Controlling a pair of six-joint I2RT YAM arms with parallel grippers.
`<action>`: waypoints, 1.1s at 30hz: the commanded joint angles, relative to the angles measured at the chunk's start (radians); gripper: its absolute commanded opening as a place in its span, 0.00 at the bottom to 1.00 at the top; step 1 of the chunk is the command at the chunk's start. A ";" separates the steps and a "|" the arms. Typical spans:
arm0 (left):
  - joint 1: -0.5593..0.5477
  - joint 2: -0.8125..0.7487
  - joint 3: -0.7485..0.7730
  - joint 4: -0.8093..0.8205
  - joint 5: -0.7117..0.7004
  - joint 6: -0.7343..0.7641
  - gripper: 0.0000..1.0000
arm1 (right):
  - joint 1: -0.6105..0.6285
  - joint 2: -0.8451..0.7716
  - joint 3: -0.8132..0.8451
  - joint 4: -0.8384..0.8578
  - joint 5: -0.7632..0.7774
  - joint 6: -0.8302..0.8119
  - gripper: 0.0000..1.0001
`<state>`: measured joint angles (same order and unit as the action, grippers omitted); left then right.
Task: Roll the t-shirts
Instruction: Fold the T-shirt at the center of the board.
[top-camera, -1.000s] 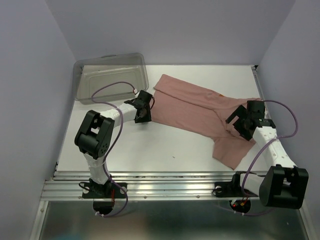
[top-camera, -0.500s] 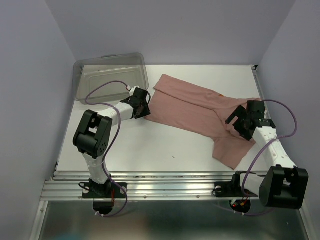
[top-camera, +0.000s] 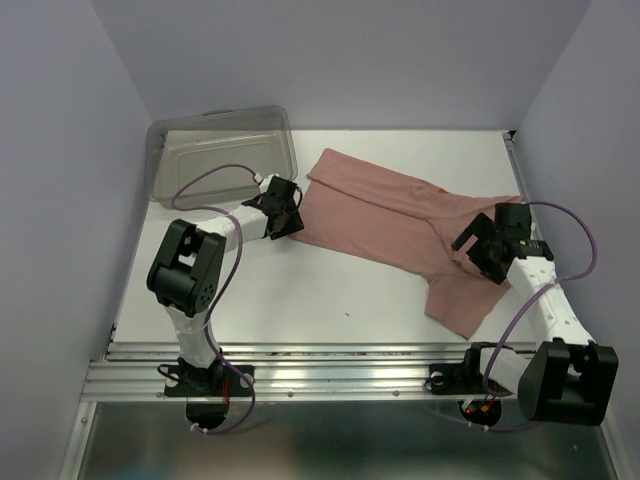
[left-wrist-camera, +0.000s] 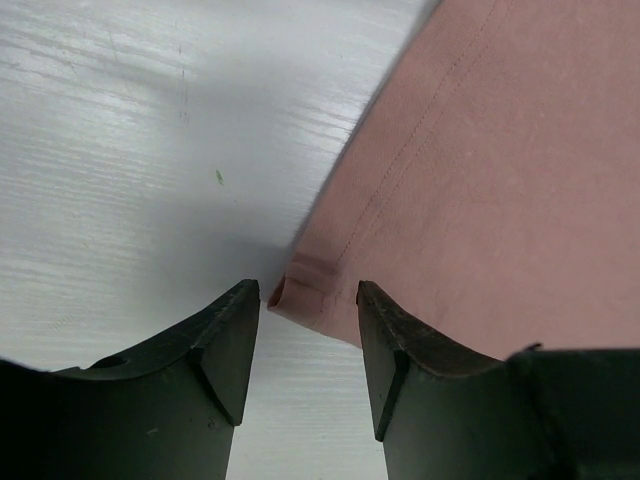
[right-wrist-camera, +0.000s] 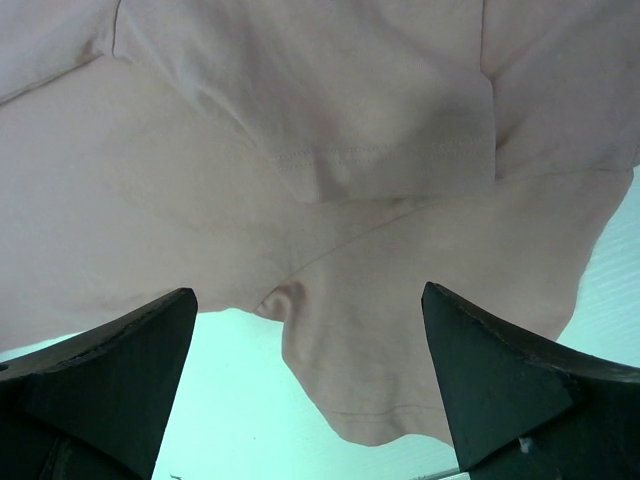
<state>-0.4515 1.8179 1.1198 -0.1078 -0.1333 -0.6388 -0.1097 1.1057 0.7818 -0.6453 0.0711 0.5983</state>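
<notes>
One t-shirt (top-camera: 380, 220) corner sits between left end effector (left-wrist-camera: 306, 288) tips.

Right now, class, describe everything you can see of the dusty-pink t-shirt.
The dusty-pink t-shirt looks like soft cotton knit with stitched hems. It lies flat, slightly wrinkled, diagonally across the white table, with a sleeve reaching toward the near right. No print shows. Its hem corner sits between the open fingers of the left gripper; the right gripper, wide open, hangs over the sleeve area. Neither visibly grips it.
</notes>
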 joint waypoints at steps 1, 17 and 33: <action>-0.015 0.017 -0.006 0.002 0.007 -0.010 0.55 | 0.008 -0.027 0.014 -0.019 0.015 0.001 1.00; -0.038 -0.005 -0.002 -0.029 -0.032 -0.015 0.00 | 0.008 -0.035 0.036 -0.076 0.038 0.038 1.00; -0.039 -0.095 0.095 -0.101 -0.037 0.073 0.00 | 0.008 -0.010 -0.052 -0.355 -0.005 0.268 0.91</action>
<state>-0.4850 1.7718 1.1683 -0.1844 -0.1574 -0.6048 -0.1093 1.1336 0.7647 -0.9096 0.0708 0.7959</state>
